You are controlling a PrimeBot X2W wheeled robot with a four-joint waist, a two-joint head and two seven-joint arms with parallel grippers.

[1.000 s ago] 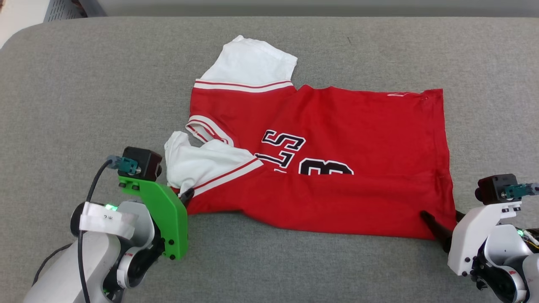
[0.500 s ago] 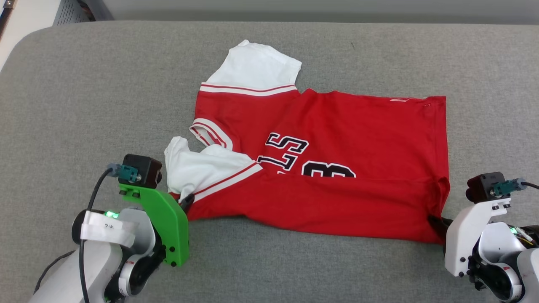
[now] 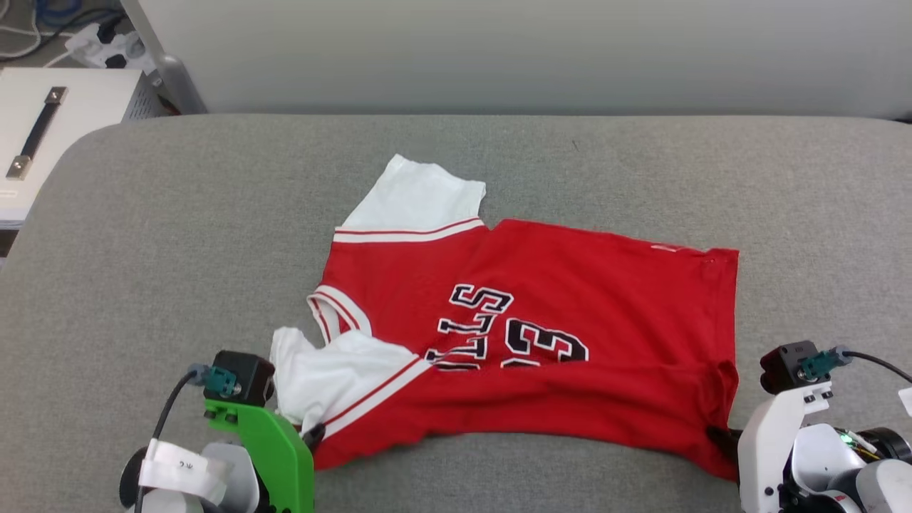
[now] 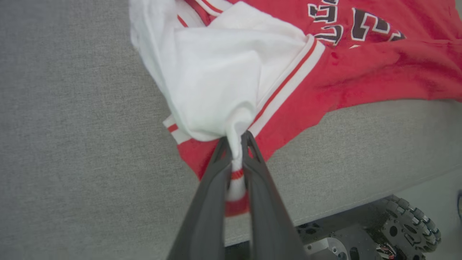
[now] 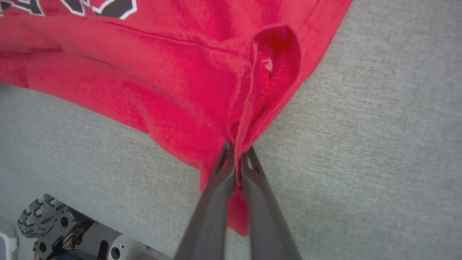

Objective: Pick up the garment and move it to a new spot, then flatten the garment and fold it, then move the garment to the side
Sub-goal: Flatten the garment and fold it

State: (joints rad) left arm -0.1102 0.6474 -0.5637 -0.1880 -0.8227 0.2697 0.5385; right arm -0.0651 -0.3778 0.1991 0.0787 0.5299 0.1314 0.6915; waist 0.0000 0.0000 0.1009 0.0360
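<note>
Just now right pincer (image 5: 236, 153) clamped onto garment (image 3: 570, 306) hem corner, lower right. left pincer (image 4: 236, 144) pinching white sleeve (image 4: 216, 79). Garment mid-frame on bench (image 3: 178, 249). Looks ready to lift.

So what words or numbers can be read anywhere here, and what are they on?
"LLS": black, white-edged letters on the red shirt; the word's start is hidden under a fold.
"23": big number beside them, lower half folded under, first digit partly covered.
White tape on the left arm: tiny marks, too small to read.
</note>
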